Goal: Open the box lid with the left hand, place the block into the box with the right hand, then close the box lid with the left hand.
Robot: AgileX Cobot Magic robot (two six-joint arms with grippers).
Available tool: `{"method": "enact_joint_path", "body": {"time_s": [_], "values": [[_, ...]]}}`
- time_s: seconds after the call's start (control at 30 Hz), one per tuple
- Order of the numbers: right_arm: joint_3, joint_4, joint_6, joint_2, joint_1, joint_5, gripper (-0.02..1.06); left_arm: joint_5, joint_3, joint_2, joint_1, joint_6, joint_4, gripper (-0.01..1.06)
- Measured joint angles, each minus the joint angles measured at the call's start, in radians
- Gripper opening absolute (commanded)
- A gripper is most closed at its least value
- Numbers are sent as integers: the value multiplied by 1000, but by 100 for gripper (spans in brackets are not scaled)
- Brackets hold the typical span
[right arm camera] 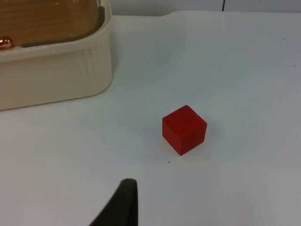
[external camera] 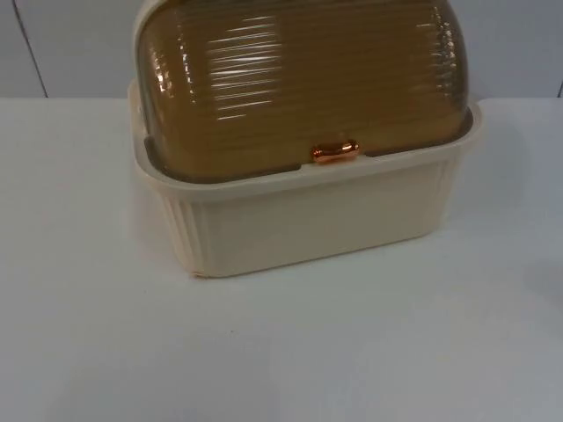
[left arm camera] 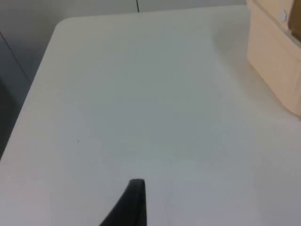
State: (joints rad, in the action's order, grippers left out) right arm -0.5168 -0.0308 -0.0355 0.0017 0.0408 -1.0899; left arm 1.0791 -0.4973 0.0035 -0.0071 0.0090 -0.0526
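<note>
A cream ribbed box [external camera: 308,224] stands at the back middle of the white table. Its amber see-through domed lid [external camera: 299,79] is down, with a copper handle [external camera: 334,152] at the front rim. In the right wrist view a red block [right arm camera: 184,129] lies on the table beside the box [right arm camera: 51,75], and my right gripper [right arm camera: 123,202] hovers a short way in front of the block, apart from it. My left gripper [left arm camera: 134,202] is over bare table, with a corner of the box [left arm camera: 275,61] off to its side.
The grey partition wall [external camera: 70,44] rises behind the box. In the left wrist view the table edge [left arm camera: 33,89] runs close by, with a rounded corner [left arm camera: 61,23].
</note>
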Motion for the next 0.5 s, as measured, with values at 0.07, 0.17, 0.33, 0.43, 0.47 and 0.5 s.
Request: {"method": "enact_joint_path", "body": {"time_s": [0.07,0.17,0.33,0.43,0.47,0.5], "values": [[0,0,12,0,0,0,104,0,0,0,0,-2,-4,105],[0,0,18,0,0,0,104,0,0,0,0,-2,-4,105],[0,0,20,0,0,0,104,0,0,0,0,-2,-4,105],[-18,5,20,20,0,0,104,-10,-26,13,0,-2,-6,105],[-18,5,20,20,0,0,104,-10,-26,13,0,-2,-6,105],[-38,10,22,41,0,4,104,-21,-45,34,0,-2,-18,105]]}}
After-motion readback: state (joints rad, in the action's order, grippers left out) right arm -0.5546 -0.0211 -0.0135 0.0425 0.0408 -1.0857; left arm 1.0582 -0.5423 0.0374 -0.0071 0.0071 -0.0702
